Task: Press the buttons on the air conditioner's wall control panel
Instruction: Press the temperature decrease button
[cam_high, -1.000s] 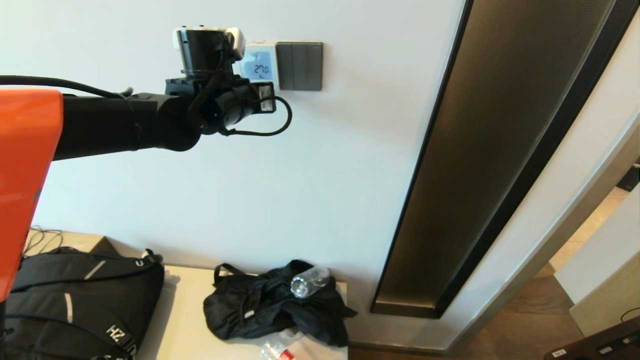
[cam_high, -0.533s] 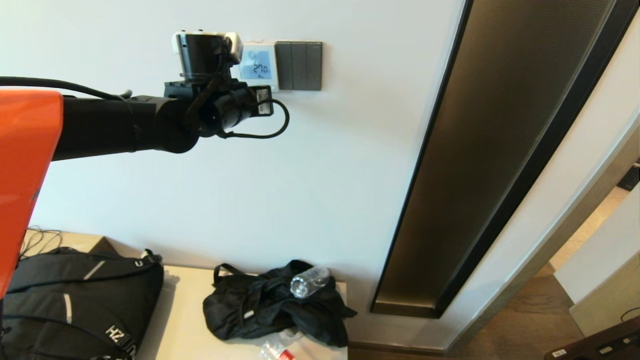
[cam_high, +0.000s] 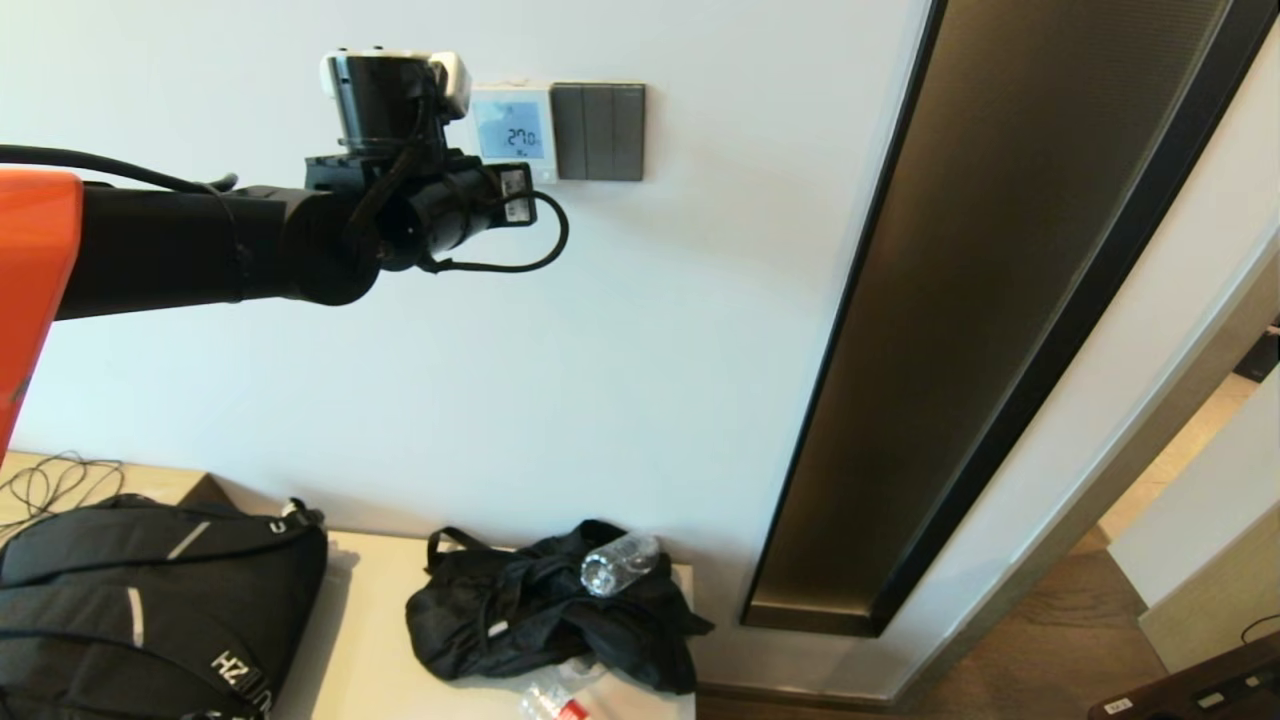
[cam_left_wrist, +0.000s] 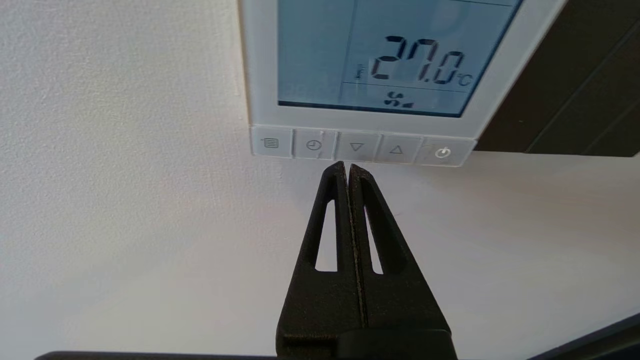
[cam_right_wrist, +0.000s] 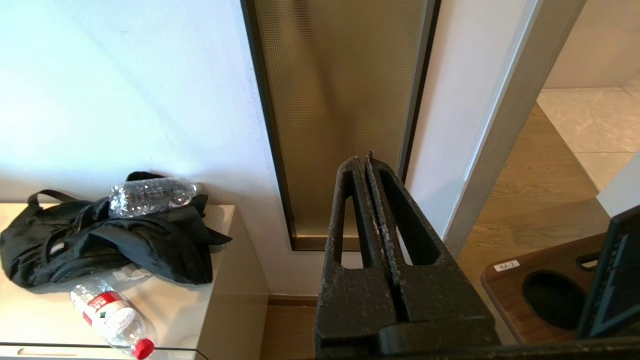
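On the wall: the air conditioner's wall control panel (cam_left_wrist: 380, 75), screen lit blue, reading 27.0, hard against a dark grey switch plate (cam_high: 598, 131).
Buttons (cam_left_wrist: 357, 147): five white keys in a row under the screen.
Left gripper (cam_left_wrist: 347, 167): clenched, empty, tips just below the down-arrow key; contact cannot be judged.
Right gripper (cam_right_wrist: 367, 162): clenched, empty, held low before a bronze wall panel (cam_right_wrist: 340, 100).
Bench (cam_high: 370, 640): two black bags (cam_high: 540, 610) and plastic bottles (cam_right_wrist: 115, 317).
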